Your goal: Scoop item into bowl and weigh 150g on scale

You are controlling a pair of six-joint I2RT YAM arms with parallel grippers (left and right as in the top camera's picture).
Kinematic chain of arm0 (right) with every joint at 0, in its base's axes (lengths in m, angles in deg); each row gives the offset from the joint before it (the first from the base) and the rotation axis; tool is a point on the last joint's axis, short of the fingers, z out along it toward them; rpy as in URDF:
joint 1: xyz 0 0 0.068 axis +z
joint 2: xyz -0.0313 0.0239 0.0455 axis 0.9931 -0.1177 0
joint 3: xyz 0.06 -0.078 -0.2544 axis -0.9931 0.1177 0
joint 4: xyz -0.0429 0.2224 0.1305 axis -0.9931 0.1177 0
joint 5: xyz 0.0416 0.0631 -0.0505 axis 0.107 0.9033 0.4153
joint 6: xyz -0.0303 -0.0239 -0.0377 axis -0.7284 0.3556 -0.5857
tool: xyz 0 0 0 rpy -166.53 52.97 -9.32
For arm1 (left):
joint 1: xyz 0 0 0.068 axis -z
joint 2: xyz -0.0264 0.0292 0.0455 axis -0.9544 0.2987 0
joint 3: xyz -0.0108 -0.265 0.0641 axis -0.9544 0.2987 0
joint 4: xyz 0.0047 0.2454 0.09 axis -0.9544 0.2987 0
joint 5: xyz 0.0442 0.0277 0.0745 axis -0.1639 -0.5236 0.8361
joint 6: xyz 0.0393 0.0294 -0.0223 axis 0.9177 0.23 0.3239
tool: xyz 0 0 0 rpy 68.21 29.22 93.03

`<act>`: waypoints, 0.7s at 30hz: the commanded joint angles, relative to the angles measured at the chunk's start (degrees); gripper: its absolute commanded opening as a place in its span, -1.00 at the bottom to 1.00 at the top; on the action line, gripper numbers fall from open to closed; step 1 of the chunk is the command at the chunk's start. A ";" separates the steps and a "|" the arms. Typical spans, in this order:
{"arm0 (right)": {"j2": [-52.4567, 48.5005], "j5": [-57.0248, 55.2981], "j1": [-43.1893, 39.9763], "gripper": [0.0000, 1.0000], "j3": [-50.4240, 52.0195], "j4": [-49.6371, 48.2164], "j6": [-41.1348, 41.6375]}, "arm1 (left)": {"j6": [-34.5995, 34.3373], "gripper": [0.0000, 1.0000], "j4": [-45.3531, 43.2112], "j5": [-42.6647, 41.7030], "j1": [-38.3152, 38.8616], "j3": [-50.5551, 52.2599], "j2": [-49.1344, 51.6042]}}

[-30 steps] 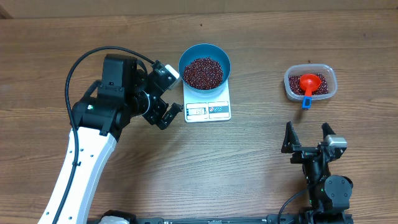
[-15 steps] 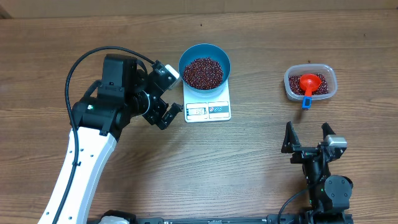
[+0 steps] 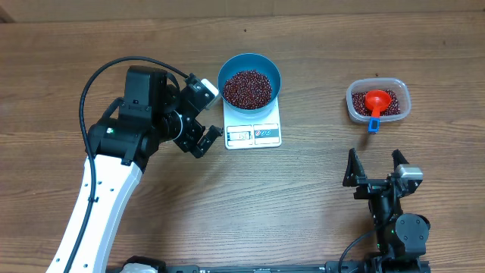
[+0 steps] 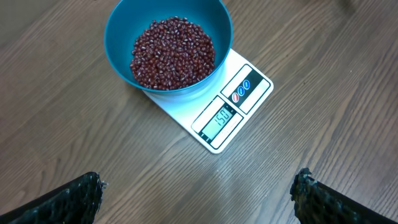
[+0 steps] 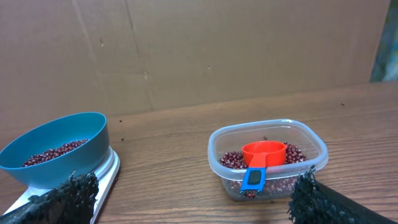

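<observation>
The blue bowl (image 3: 249, 80) (image 4: 168, 46) (image 5: 55, 148) stands on the white scale (image 3: 253, 127) (image 4: 214, 109), holding a heap of dark red beans (image 3: 247, 89) (image 4: 173, 53). The scale's display (image 4: 219, 119) is lit. My left gripper (image 3: 201, 114) (image 4: 198, 190) hovers open just left of the scale, nothing between its fingers. My right gripper (image 3: 375, 168) (image 5: 198, 193) hovers open near the table's front right, empty, facing a clear tub (image 3: 378, 101) (image 5: 267, 157) of beans.
An orange scoop (image 3: 376, 103) (image 5: 261, 158) with a blue handle lies in the clear tub, handle over the near rim. A cardboard wall (image 5: 199, 50) stands behind the table. The left arm (image 3: 114, 159) stretches across the table's left side.
</observation>
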 commanded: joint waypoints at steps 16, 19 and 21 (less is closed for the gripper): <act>0.57 -0.57 0.35 1.00 0.61 -0.35 0.00 | -13.22 0.99 -16.76 8.41 -0.46 20.52 -27.54; 0.57 -0.57 0.35 1.00 0.61 -0.35 0.00 | -13.27 0.99 -23.37 8.37 -1.55 27.47 -33.97; 0.57 -0.57 0.35 1.00 0.61 -0.35 0.00 | -13.29 0.99 -27.54 8.35 -2.69 31.71 -37.97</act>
